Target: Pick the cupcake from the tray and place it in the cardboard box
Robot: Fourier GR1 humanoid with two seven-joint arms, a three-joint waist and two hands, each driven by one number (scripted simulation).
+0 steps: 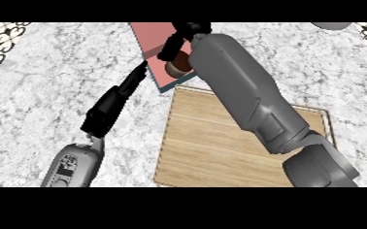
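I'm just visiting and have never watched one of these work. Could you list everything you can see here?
counter: one, speckled white-grey, fills the view
tray: one, light wood, lower middle, partly under the right forearm
cardboard box: one, pinkish inside with a blue-grey edge, top middle
cupcake: one, brown, at the box, mostly hidden by the right hand
left hand: one, black, fingers straight, tips near the box's left edge
right hand: one, black, over the box, fingers curled at the cupcake

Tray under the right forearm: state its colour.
Light wood-grain tan tray, seen in the head view.
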